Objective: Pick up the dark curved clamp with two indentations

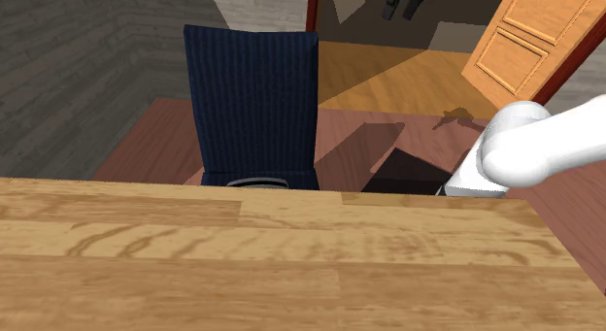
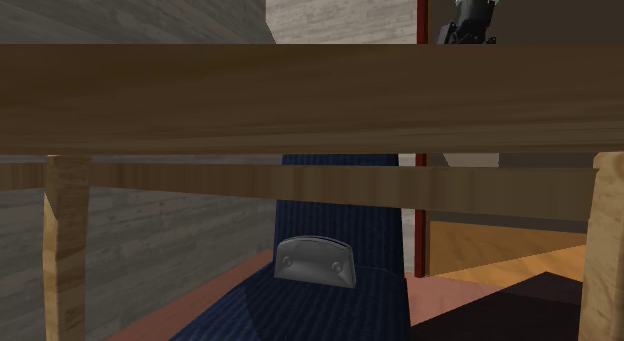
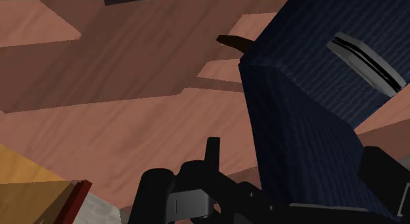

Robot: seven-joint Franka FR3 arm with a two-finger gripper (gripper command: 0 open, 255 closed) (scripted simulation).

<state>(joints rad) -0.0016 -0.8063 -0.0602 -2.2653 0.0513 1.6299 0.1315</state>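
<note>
Gripper [image 3: 296, 149] fingers spread, clasping nothing, hanging over reddish-brown floor [image 3: 118, 134] beside the navy chair [image 3: 296, 104]. Dark grey curved clamp [image 2: 316, 261] stands on the chair's seat clear of the backrest, just past the wooden table [image 1: 291, 271] edge and well apart from the gripper.

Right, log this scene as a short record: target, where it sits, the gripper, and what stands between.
target: grey curved clamp, two indentations on its face
location: on the seat of the dark blue chair, clear of the backrest
status: clamp not held, resting on the seat
gripper: gripper higher than the table top, well apart from the clamp
between: wooden table lies in front of the chair, not between it and the stand; the seat is lower than the table top
</note>
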